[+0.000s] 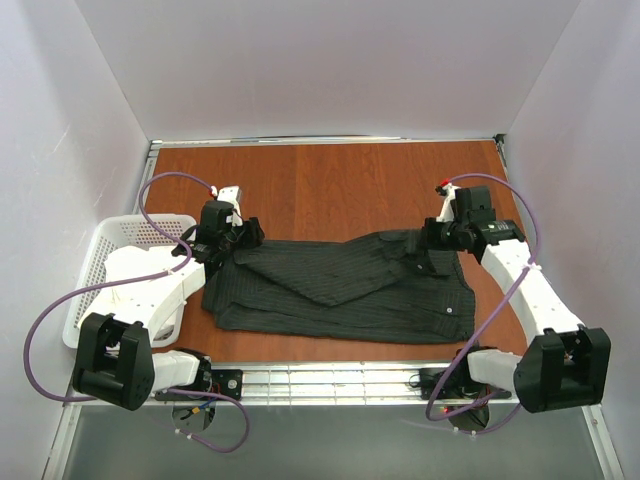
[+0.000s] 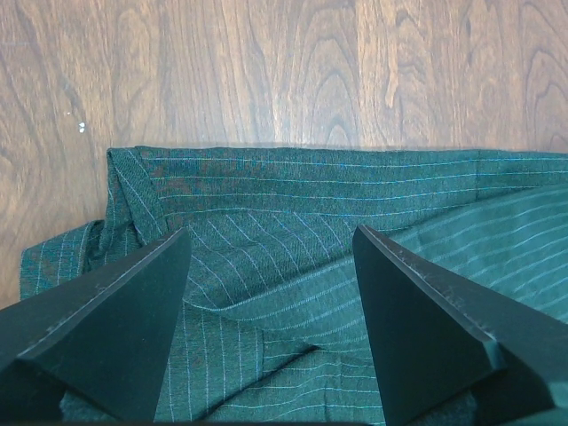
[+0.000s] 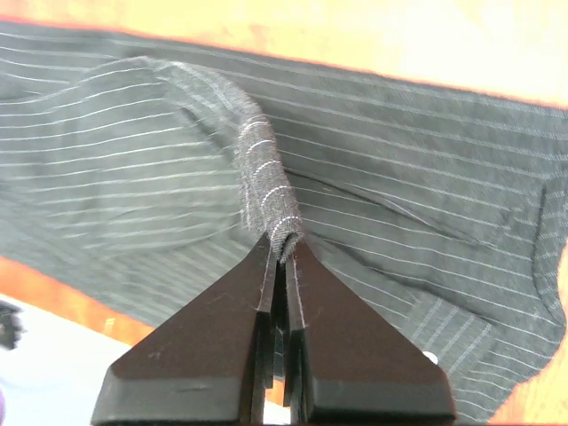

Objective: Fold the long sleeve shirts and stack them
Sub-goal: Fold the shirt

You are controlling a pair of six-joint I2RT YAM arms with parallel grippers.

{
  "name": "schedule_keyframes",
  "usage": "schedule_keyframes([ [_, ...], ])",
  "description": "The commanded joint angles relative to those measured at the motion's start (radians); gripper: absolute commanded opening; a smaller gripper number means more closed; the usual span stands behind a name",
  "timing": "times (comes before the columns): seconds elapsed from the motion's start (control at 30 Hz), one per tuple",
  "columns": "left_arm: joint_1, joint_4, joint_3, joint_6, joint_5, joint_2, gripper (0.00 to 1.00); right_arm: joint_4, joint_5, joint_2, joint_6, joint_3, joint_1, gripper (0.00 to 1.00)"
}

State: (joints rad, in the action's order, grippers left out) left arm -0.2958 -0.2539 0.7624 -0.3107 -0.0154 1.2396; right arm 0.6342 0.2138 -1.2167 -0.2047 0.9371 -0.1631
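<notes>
Right wrist view alone: shirt fold inside right gripper.

A dark pinstriped shirt lies partly folded across the near half of a reddish wooden table, with a white plastic basket at its left edge.

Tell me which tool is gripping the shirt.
The right tool: its jaws are shut on a raised fold of the shirt. The left tool stands open above it.
</notes>
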Motion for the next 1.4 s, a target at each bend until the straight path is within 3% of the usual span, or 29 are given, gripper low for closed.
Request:
schedule_keyframes([
  [0.0,0.006,0.004,0.002,0.019,0.009,0.0,0.7,0.062,0.094,0.069,-0.032,0.055,0.004,0.01],
  [0.2,0.006,-0.001,0.003,0.038,0.014,-0.008,0.7,0.137,0.108,0.144,-0.067,0.055,0.004,0.01],
  [0.4,-0.003,-0.019,-0.008,0.013,0.121,-0.06,0.68,0.165,0.107,0.184,-0.073,0.045,0.002,0.01],
  [0.63,-0.045,-0.148,-0.035,-0.336,0.103,-0.1,0.66,0.17,0.114,0.184,-0.068,0.042,0.004,0.01],
  [1.23,-0.06,-0.097,-0.107,-0.429,0.077,0.093,0.4,0.186,0.133,0.201,-0.065,0.043,0.004,0.01],
  [1.37,-0.06,-0.087,-0.124,-0.436,0.063,0.092,0.27,0.19,0.137,0.194,-0.064,0.046,0.004,0.01],
])
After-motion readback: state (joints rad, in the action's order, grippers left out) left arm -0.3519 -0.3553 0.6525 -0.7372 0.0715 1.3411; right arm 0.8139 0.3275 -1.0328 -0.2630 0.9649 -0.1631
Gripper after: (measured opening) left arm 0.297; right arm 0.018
